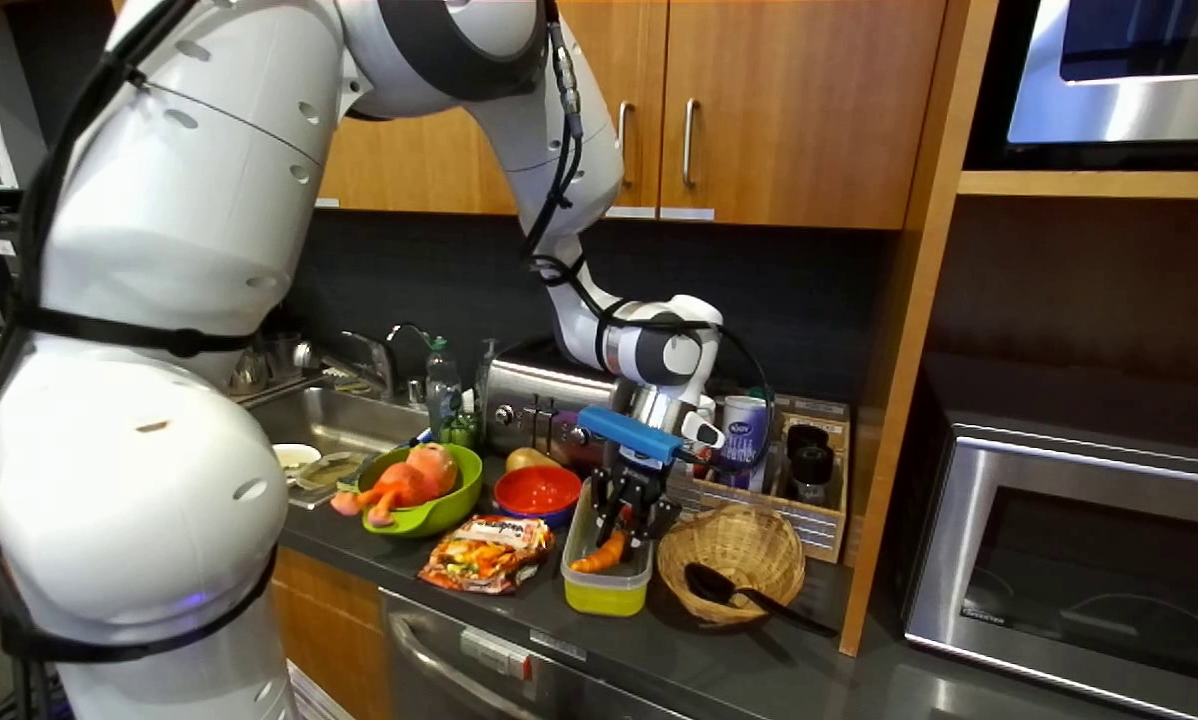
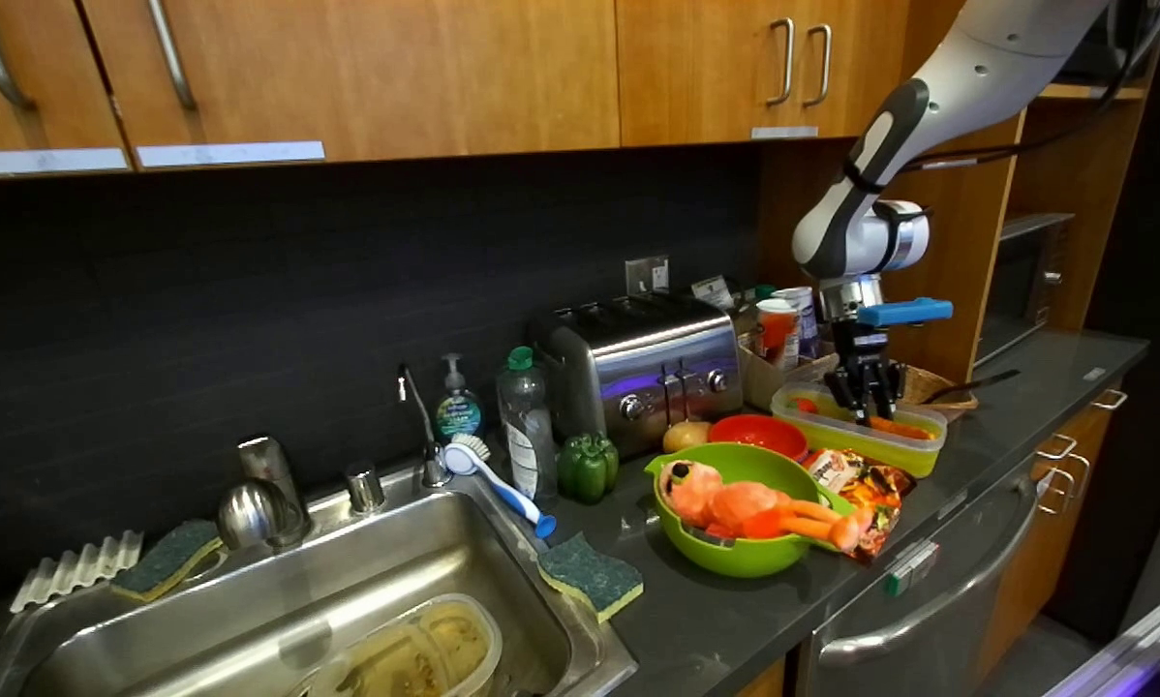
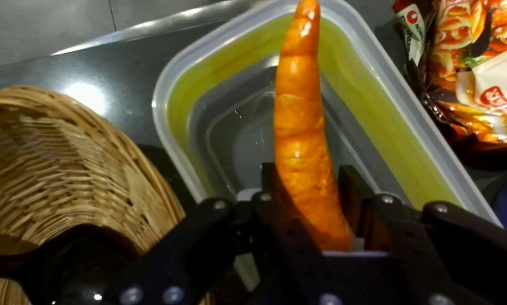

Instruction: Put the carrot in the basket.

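Wrist view: one carrot (image 3: 300, 123), pinched by the claw (image 3: 307, 178), pointing to twelve o'clock, in or just above a plastic tub (image 3: 389, 144). One wicker basket (image 3: 97, 178) stood at nine o'clock; I'd have cleared the rim (image 3: 162, 103), then released low beside the spoon (image 3: 80, 267).

Wooden cabinets (image 2: 377, 77) with metal handles (image 1: 688, 145) hang above a dark wall (image 2: 251, 290) in both exterior views, the wall carrying an outlet (image 2: 647, 275). Beneath runs a dark grey countertop (image 2: 682, 620) with a steel sink (image 2: 280, 600) set into it and a steel front (image 1: 579, 695) under its edge. An upright wooden panel (image 1: 919, 300) meets a wooden shelf (image 1: 1099, 184) bearing a steel-framed appliance (image 1: 1139, 115); in the wrist view, a bright reflection (image 3: 84, 95) glares off the countertop
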Robot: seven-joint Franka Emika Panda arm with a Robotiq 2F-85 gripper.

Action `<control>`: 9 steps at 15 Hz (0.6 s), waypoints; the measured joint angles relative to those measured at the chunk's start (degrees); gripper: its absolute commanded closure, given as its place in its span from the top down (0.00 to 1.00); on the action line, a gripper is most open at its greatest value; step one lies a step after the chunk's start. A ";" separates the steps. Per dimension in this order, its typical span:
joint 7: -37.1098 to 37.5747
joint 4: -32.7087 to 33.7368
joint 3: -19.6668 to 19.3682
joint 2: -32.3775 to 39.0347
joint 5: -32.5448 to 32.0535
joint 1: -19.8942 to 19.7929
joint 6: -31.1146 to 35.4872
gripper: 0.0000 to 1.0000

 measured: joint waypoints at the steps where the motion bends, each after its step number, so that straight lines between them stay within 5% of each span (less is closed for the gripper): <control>1: 0.00 0.01 0.00 0.00 0.00 0.00 -0.03 0.14; 9: 0.00 0.53 0.01 0.22 0.00 -0.03 -0.14 0.14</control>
